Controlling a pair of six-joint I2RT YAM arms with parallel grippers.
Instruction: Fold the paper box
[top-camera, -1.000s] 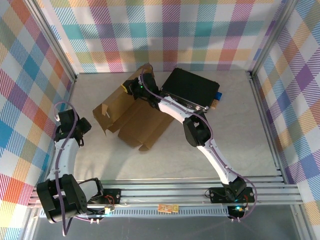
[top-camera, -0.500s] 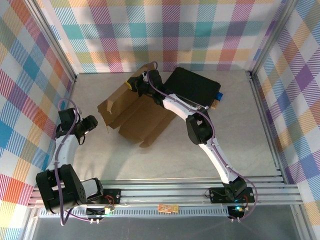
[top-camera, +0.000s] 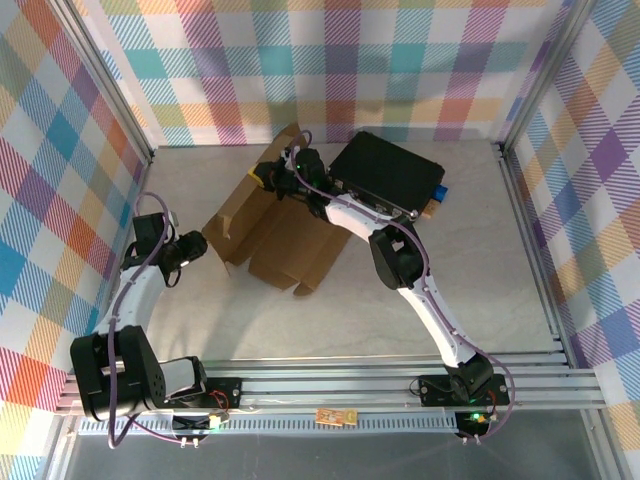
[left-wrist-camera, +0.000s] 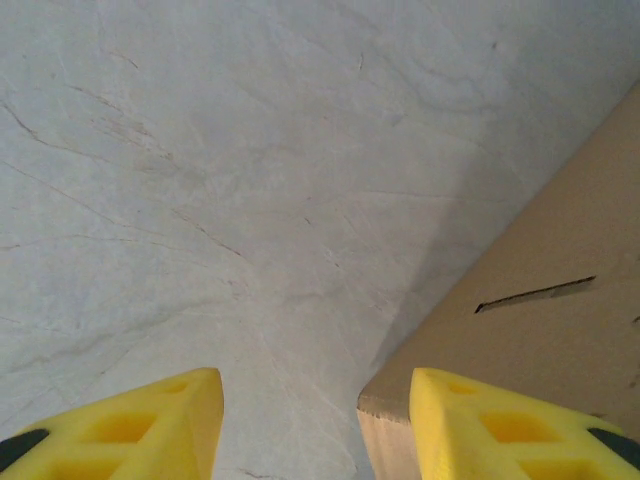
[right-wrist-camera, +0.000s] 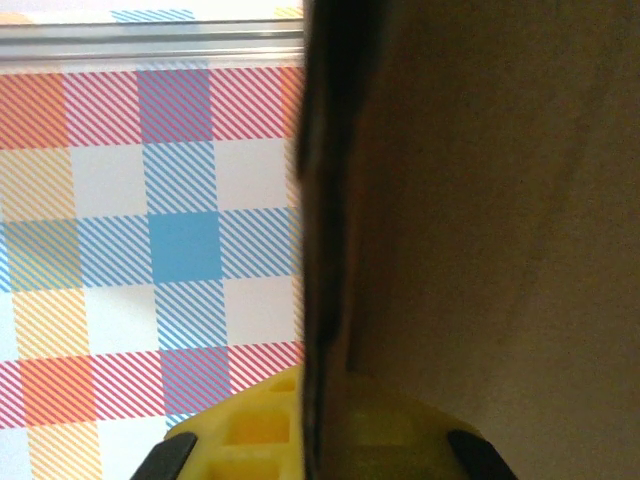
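Observation:
The paper box (top-camera: 285, 235) is a brown die-cut cardboard sheet lying partly unfolded on the table, with its rear flap raised. My right gripper (top-camera: 275, 178) is shut on that raised flap; in the right wrist view the cardboard edge (right-wrist-camera: 325, 250) runs down between the yellow fingers (right-wrist-camera: 250, 430). My left gripper (top-camera: 200, 247) is at the sheet's left corner, open. In the left wrist view that corner of the paper box (left-wrist-camera: 385, 405) sits between the yellow fingers (left-wrist-camera: 150, 420), close to the right one and apart from the left one.
A black hard case (top-camera: 390, 172) lies at the back right, beside the right arm, with a small blue item (top-camera: 438, 192) at its right end. Plaid walls and aluminium rails enclose the pale table (top-camera: 480, 260). Bare table lies in front of the cardboard.
My left gripper has swung right toward the cardboard's left corner, its jaws narrowing a little. The right gripper has shifted the sheet slightly right while holding the flap.

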